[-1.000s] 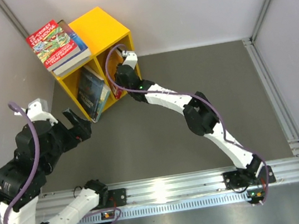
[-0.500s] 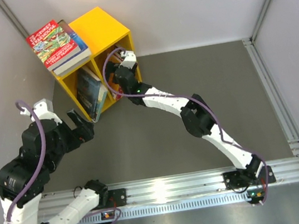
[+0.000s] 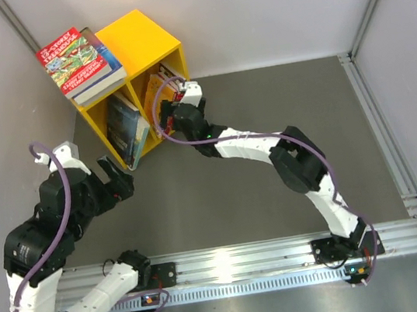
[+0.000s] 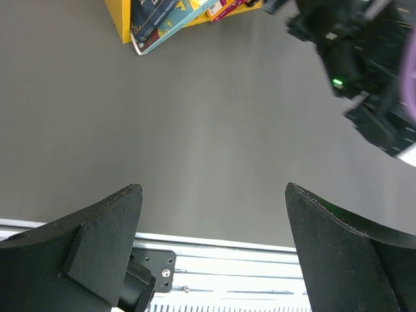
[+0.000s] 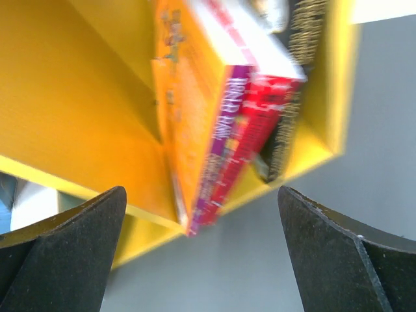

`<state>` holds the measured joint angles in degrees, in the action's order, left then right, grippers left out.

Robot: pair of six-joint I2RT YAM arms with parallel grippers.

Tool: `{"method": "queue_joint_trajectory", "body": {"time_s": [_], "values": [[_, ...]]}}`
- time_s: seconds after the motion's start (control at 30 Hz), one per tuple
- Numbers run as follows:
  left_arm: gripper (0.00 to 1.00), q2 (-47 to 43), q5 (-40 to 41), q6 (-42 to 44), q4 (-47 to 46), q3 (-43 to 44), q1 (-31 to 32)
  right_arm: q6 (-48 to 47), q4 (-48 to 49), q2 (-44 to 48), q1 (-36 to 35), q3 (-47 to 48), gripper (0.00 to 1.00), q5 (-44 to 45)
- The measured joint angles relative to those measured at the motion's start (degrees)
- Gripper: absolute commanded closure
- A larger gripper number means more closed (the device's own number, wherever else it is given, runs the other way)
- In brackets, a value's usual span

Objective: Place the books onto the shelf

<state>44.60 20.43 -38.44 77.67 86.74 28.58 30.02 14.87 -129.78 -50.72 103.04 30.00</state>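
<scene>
The yellow shelf point(image 3: 146, 40) stands in the far left corner, its two compartments facing the arms. A stack of books point(image 3: 78, 62) with a red cartoon cover lies on its top. Blue books point(image 3: 127, 127) lean in the left compartment. In the right compartment stand an orange book point(image 5: 185, 110), a red and purple one point(image 5: 250, 120) and a dark one point(image 5: 296, 78). My right gripper point(image 3: 171, 92) is open just outside that compartment point(image 5: 78, 117), holding nothing point(image 5: 201, 214). My left gripper point(image 3: 117, 177) hangs open and empty point(image 4: 211, 218) over the grey table, below the shelf's left corner.
Grey walls close in behind and left of the shelf. The right arm point(image 4: 361, 58) stretches diagonally across the dark table. A metal rail point(image 3: 232, 262) with the arm bases runs along the near edge, and another rail point(image 3: 381, 130) runs down the right side.
My right gripper has opened, let go of the book in the right compartment and drawn back out of the shelf. The left arm has shifted slightly.
</scene>
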Motion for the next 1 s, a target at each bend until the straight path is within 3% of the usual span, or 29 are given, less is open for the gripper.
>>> {"method": "queue_joint_trajectory", "body": {"time_s": [0.27, 0.47, 0.73, 1.0], "values": [[0.01, 0.0, 0.3, 0.7, -0.8, -1.6, 0.0, -3.2, -0.8, 17.8, 0.6, -15.1, 0.0, 2.1], [0.01, 0.5, 1.3, 1.4, -5.0, -6.0, 0.0, -6.5, -7.3, 33.4, 1.4, -22.0, 0.0, -0.7], [0.01, 3.8, 3.6, 7.7, -20.0, -14.6, 0.0, -6.5, -23.0, 55.8, 1.6, -33.7, 0.0, -13.9], [0.01, 16.3, 4.4, 14.3, -41.1, -17.1, 0.0, -2.3, -33.6, 87.5, 1.4, -48.9, 0.0, -19.7]]}}
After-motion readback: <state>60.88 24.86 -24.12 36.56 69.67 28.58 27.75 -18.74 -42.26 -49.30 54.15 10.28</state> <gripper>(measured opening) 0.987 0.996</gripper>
